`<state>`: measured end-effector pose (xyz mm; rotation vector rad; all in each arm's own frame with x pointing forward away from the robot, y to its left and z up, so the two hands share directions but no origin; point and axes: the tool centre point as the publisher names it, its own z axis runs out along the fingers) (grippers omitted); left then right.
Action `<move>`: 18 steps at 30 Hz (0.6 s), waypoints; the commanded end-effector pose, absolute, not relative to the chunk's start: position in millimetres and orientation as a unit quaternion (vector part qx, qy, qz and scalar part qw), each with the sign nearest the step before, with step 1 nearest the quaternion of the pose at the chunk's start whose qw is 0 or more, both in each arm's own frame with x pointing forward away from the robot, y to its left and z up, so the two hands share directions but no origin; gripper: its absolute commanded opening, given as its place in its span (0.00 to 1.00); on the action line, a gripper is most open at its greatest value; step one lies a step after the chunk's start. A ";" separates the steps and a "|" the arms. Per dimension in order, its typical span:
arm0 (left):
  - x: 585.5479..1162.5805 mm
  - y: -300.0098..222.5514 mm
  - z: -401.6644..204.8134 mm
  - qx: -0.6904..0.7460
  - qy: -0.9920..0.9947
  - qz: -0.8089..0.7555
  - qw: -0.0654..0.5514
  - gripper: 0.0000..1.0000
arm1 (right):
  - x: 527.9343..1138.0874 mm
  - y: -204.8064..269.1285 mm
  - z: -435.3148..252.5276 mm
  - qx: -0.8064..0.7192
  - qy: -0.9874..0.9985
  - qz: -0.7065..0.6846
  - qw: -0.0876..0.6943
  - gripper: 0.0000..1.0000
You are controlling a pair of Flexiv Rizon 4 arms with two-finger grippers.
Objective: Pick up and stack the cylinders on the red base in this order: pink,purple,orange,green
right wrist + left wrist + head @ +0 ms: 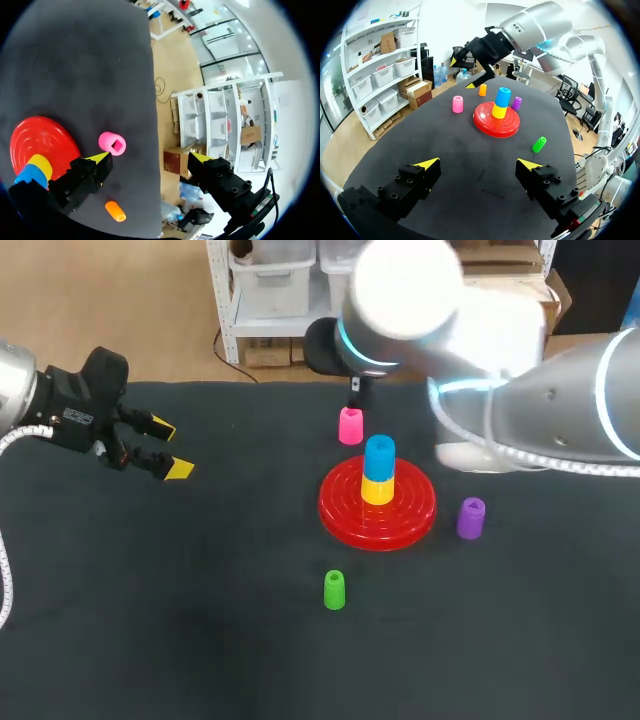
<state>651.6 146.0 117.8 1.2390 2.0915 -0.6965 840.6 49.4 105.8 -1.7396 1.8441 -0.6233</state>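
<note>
Pink cylinder [112, 143] stood upright on the table [200, 620], untouched. It was just ahead of one fingertip [100, 158] of the right gripper [150, 157] and off to that side, not between the fingers. Right fingers were apart and empty, hovering above it.

Step in hand looked like the first pick: pink. Next move would need a sideways shift to centre pink between the fingers, then descent and closing.

Snag: red base [340, 505], beyond that same finger, already carried a yellow cylinder [377, 490] with a blue cylinder [379, 457] on top. Pink could not seat directly on the base unless those came off.

Orange cylinder [115, 211] sat under the right gripper, nearer the wrist than pink. Purple cylinder [471, 518] and green cylinder [334, 590] stood well apart from the fingers. Left gripper [477, 163] was far off, fingers apart, empty.
</note>
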 end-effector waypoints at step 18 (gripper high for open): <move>651.6 146.4 117.4 0.467 0.788 -0.263 0.303 1.00 | 845.8 45.9 104.7 -0.644 0.740 0.085 -0.173 1.00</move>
